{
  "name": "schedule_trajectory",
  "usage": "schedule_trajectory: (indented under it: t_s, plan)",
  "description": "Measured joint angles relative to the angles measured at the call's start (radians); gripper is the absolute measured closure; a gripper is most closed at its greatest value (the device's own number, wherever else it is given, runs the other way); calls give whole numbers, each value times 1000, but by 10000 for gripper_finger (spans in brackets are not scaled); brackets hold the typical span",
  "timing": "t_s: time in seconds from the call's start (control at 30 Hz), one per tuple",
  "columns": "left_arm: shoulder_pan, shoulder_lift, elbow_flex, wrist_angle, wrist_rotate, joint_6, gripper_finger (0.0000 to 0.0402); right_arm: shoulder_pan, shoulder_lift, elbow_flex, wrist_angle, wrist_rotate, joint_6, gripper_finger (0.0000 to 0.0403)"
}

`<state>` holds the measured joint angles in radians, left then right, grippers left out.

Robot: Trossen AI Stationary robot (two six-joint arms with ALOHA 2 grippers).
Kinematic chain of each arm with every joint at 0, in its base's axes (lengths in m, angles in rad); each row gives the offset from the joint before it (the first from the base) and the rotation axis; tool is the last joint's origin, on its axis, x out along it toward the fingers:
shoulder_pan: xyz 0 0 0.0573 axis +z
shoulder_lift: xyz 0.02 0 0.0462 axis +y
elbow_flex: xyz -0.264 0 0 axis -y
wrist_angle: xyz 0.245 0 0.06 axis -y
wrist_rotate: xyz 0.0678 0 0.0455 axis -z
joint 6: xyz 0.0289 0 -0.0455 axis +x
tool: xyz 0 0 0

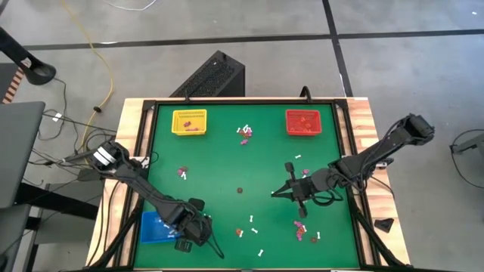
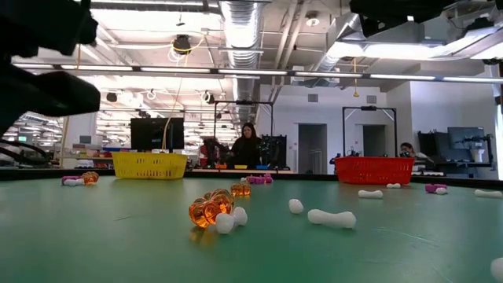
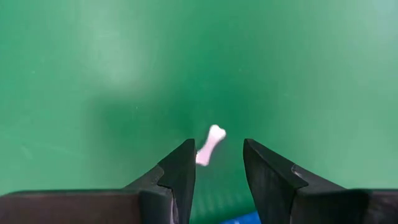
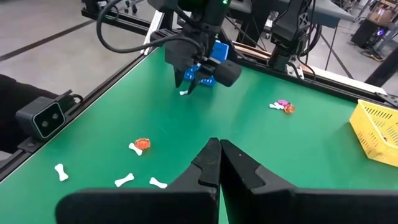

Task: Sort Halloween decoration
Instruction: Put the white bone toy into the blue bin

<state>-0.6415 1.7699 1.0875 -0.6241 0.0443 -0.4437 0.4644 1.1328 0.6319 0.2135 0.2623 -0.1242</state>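
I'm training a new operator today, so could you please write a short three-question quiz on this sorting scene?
1. True or false: the right gripper is shut and holds nothing.
2. What lies between the left gripper fingers? A) a white bone B) an orange trinket C) nothing
3. Fill in: beside the left gripper sits the ____ tray.

Key: 1 true; 2 A; 3 blue. The bone shows between open fingers, but the left wrist view does not settle whether it is gripped.
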Motion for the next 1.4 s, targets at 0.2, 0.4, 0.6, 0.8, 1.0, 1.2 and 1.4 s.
schedule_trajectory:
  t_s: [0.2,0.4,0.6,0.8,1.0,1.2,1.4]
  plan:
    - [1,0,-12,15,-4,28,284,0,0,0,-2,0,-8,372]
    - [0,0,-12,15,-14,40,313,0,0,0,-3,0,-8,371]
    - [1,9,-16,58,-27,58,332,0,0,0,-3,0,-8,371]
    - [2,72,-32,104,65,73,335,0,0,0,-5,0,-8,371]
    - [7,78,-34,64,62,97,337,0,0,0,-2,0,-8,371]
    - [19,36,-40,43,18,133,379,0,0,0,3,0,-8,371]
    - [52,-31,-47,21,-16,133,399,0,0,0,5,0,-8,371]
